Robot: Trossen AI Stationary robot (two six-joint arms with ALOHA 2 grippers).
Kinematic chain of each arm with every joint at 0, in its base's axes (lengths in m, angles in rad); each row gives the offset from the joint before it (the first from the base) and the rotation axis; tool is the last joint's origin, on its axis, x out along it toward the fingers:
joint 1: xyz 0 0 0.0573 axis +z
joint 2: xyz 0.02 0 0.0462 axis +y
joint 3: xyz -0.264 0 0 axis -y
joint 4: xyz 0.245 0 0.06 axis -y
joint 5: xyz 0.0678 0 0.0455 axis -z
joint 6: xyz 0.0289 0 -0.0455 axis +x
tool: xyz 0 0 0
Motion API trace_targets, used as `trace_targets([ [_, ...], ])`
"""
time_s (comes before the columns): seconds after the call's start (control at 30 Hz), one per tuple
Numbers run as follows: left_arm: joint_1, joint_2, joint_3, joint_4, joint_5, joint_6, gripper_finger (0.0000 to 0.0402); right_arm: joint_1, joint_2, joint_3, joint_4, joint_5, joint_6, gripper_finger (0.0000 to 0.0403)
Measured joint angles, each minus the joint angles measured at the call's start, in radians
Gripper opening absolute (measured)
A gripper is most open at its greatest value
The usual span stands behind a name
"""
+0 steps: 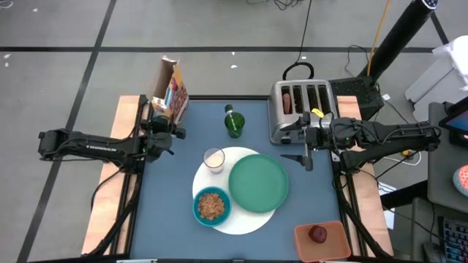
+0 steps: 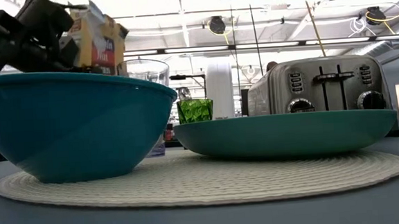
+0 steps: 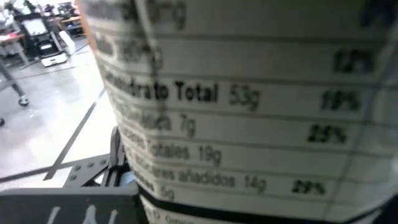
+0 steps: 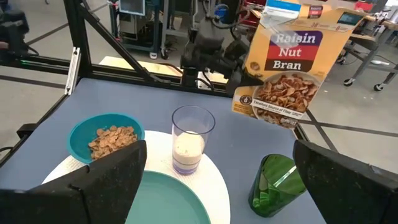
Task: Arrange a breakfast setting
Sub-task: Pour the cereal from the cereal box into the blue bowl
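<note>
A white round mat (image 1: 241,219) lies mid-table and bears the green plate (image 1: 258,183), the teal bowl (image 1: 212,206) with cereal and the milk glass (image 1: 213,159). The green cup (image 1: 234,121) stands behind them. The red fruit (image 1: 318,234) lies on the tray. A brown piece (image 1: 287,101) stands in a toaster slot. A spoon stands in the green cup. My left gripper (image 1: 167,120) is shut on a cereal box (image 4: 286,62) at the far left. My right gripper (image 4: 217,186) is open and empty between plate and toaster. My left gripper holds the cereal box by its narrow side edge (image 4: 247,78), low on the box, coming level from the table's left. One dark finger (image 4: 244,76) lies on the printed front face; the other is hidden behind the box. The box is tilted and looks clear of the table.
The silver four-slot toaster (image 1: 303,109) stands at the far right, close beside my right gripper. The orange-brown tray (image 1: 322,241) sits at the near right corner. Bare blue table lies left of the mat and along the near edge.
</note>
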Motion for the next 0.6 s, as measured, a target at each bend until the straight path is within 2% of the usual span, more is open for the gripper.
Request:
trace_targets([
  [0.37, 0.060, 0.001, -0.063, 0.033, 0.053, -0.123, 0.0138, 0.000, 0.000, 0.000, 0.000, 0.000, 0.000, 0.0398],
  [0.6, 0.060, 0.001, -0.066, 0.033, 0.093, -0.093, 0.0138, 0.000, 0.000, 0.000, 0.000, 0.000, 0.000, 0.0398],
])
